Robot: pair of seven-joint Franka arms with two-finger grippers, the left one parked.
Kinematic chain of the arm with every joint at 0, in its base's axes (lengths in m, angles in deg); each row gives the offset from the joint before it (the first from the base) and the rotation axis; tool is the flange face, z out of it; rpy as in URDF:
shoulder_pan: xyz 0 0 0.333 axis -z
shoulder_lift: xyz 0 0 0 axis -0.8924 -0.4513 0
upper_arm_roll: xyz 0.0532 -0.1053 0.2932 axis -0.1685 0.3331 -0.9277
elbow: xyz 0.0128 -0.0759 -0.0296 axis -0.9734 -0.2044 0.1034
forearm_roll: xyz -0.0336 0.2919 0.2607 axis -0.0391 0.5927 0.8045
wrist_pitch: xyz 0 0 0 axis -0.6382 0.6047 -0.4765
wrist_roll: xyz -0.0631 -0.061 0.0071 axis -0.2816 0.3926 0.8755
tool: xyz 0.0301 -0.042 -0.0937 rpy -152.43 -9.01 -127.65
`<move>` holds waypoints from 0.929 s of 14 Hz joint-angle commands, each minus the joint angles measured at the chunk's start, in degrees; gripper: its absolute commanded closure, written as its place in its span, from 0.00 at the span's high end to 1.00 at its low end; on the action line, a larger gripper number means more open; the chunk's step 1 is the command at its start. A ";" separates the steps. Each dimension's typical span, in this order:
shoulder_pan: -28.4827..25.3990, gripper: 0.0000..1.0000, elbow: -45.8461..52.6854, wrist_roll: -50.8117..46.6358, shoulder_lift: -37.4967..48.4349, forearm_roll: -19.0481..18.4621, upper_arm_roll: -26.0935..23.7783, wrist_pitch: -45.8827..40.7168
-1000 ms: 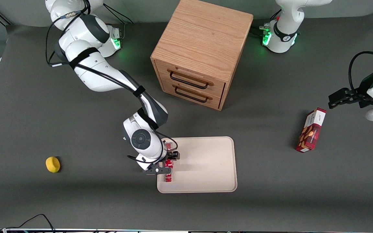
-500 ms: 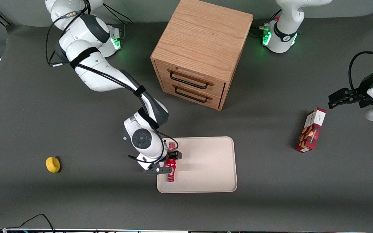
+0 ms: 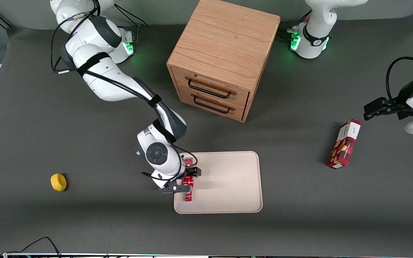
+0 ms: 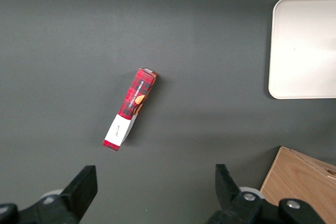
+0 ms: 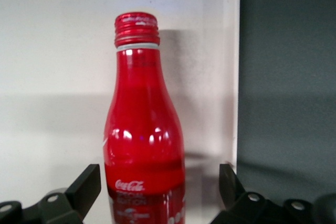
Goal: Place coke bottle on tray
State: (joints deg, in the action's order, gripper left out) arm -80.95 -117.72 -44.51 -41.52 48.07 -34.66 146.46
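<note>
Coke bottle (image 5: 143, 135) on tray (image 3: 228, 182), between fingers of parted claw (image 3: 188, 181), ungripped.

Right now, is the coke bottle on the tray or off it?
On it. The coke bottle has tray surface around it near the rim, and the gripper has its jaws spread wide of the bottle.

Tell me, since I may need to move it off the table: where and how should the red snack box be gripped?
Grip the snack box across its narrow width near mid-length, coming from above; it lies flat and long on the table. The gripper is open around the coke bottle at the tray.
</note>
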 commanded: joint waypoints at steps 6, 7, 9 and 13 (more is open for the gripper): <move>1.51 1.00 -0.69 0.80 10.68 -0.35 -0.31 -8.53; 2.38 1.00 -1.92 0.80 13.75 0.00 -0.39 -10.64; 4.06 1.00 -2.99 0.80 19.99 0.17 -0.40 -18.61; 7.22 1.00 -2.90 0.88 32.56 4.30 0.57 -35.49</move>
State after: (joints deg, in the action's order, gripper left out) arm -75.30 -116.30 -44.49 -16.88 50.02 -34.63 116.79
